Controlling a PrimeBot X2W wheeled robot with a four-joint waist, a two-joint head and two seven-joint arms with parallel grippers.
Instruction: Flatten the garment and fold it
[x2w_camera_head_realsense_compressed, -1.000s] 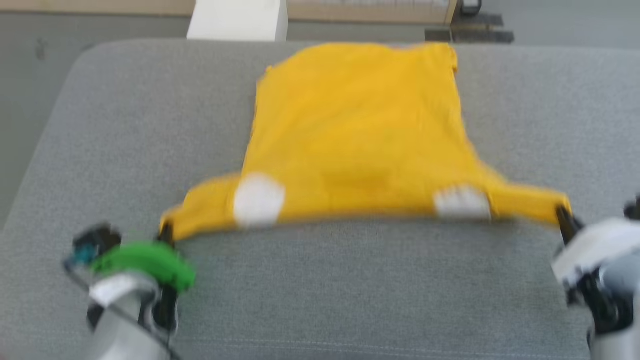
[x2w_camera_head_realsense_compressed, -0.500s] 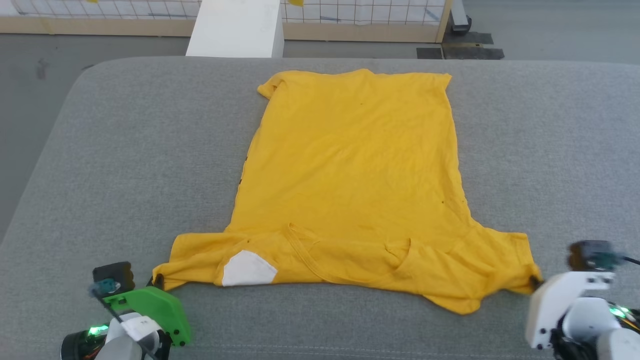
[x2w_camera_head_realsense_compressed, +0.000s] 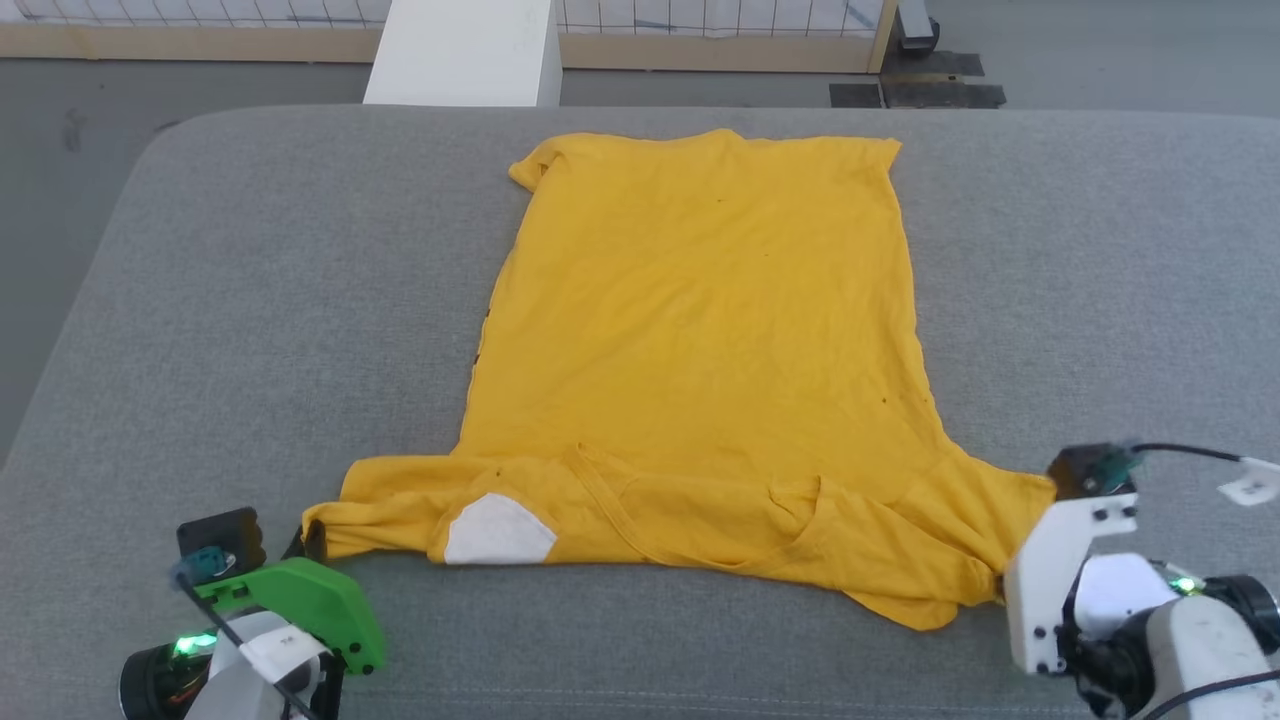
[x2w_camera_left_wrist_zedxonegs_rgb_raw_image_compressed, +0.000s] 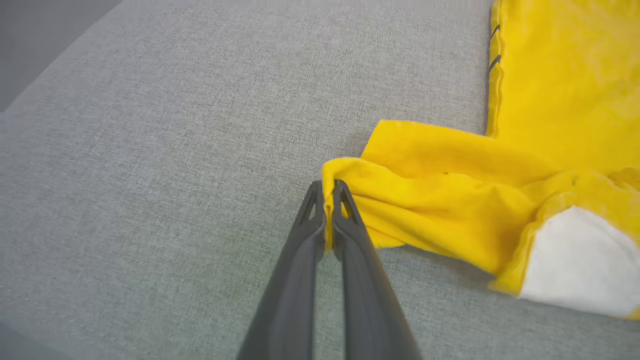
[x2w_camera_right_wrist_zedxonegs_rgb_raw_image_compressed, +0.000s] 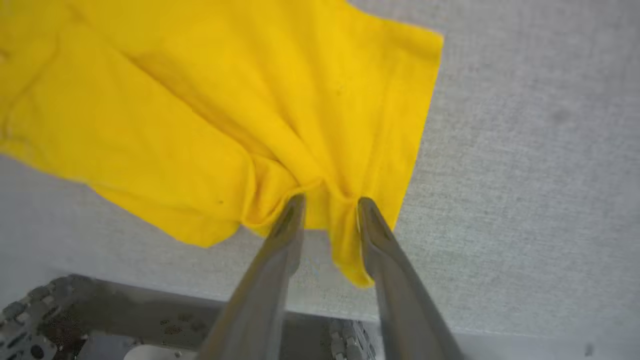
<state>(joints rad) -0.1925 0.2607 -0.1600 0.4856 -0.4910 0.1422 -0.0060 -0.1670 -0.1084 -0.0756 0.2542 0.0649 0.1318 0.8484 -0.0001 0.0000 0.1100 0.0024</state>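
The garment (x2w_camera_head_realsense_compressed: 700, 330), a yellow T-shirt, lies spread on the grey padded table (x2w_camera_head_realsense_compressed: 250, 300), approx. in the middle, with the hem at the far side and the neckline (x2w_camera_head_realsense_compressed: 690, 545) + both sleeves at the near side. The body is mostly flat w/ small wrinkles; the far left hem corner (x2w_camera_head_realsense_compressed: 530, 170) is turned over. The left gripper (x2w_camera_left_wrist_zedxonegs_rgb_raw_image_compressed: 327, 192) is at the near left, its fingers pressed together on the edge of the left sleeve (x2w_camera_left_wrist_zedxonegs_rgb_raw_image_compressed: 425, 195). Next to that sleeve shows a white patch (x2w_camera_left_wrist_zedxonegs_rgb_raw_image_compressed: 580, 262); I can read no text on it. The right gripper (x2w_camera_right_wrist_zedxonegs_rgb_raw_image_compressed: 330, 205) is at the near right, its fingers standing apart, w/ bunched cloth of the right sleeve (x2w_camera_right_wrist_zedxonegs_rgb_raw_image_compressed: 350, 125) between them. On the right arm's cable hangs a small white tag (x2w_camera_head_realsense_compressed: 1250, 485), too small to read.
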